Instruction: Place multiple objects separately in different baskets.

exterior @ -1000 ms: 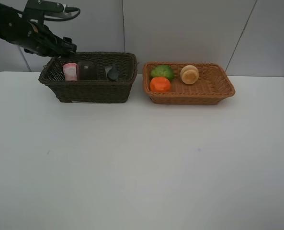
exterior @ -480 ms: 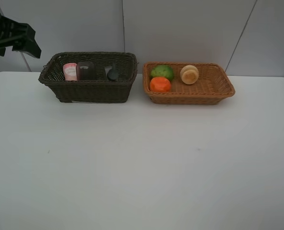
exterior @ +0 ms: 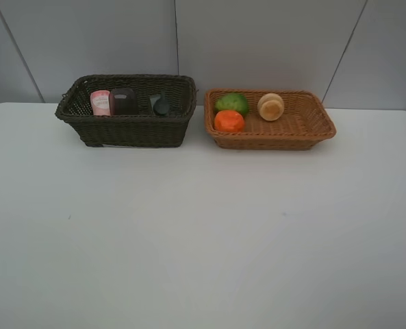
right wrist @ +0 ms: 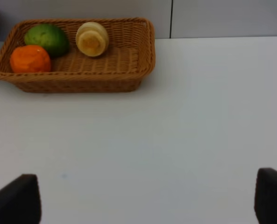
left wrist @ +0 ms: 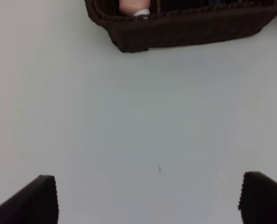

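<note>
The near part of the white desk (exterior: 203, 240) is bare. Neither arm shows in the high view.

The left wrist view shows the left gripper (left wrist: 147, 200) over the desk. Its two dark fingertips (left wrist: 35, 203) sit far apart, so the jaws are wide open and hold nothing. The right gripper (right wrist: 147, 200) in its own wrist view looks the same: jaws wide apart, nothing between them, desk below.

Farther back, near the far edge of the desk, sit two baskets side by side, just apart. The dark brown basket (exterior: 131, 129) is on the left and is deeper. Inside it, by its left end, is the pink bottle (exterior: 100, 103). Right beside that is a dark thing (exterior: 124, 101) that may be the mauve cup. More to the right is the dark green bottle (exterior: 161, 105), lying with its black cap toward the front.

The light brown basket (exterior: 295, 130) is on the right and is shallower. At its left end is the orange (exterior: 229, 120), by the front wall. The green fruit (exterior: 231, 103) is just behind it, touching it. The pale peach (exterior: 270, 106) sits near the middle, toward the back wall. The right part of this basket is bare.
</note>
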